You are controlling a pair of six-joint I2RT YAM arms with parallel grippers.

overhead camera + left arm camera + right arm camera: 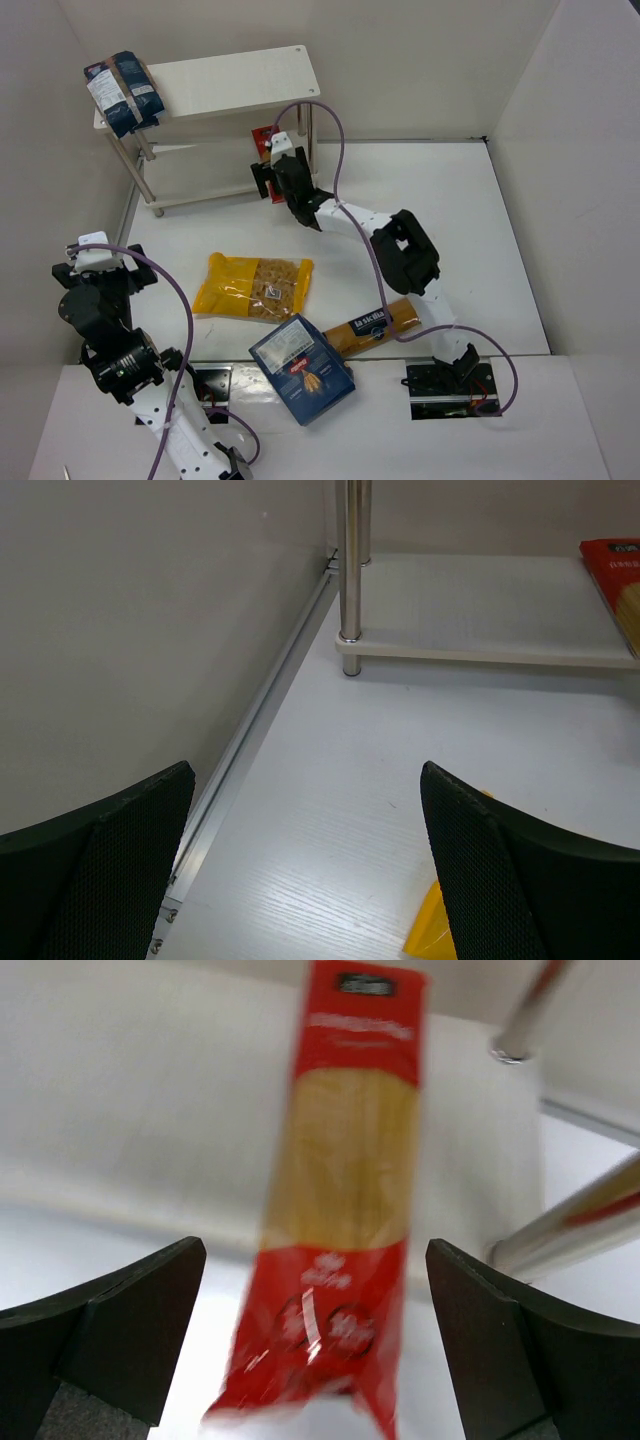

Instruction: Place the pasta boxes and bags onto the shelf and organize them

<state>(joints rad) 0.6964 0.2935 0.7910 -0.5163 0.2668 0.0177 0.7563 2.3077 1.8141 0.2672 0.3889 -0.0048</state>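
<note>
Right end effector (312, 1250) stands wide; the long red plastic spaghetti pack (345, 1160) runs lengthwise straight ahead onto the cream-white shelf (130, 1090).

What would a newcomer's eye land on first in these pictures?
The long red spaghetti pack stands out, resting on the lower board of the shelf between the fingers of the open right gripper. Next come the yellow clear-window bag in the middle of the table, and the two dark-blue bags at the top board's left end.
</note>
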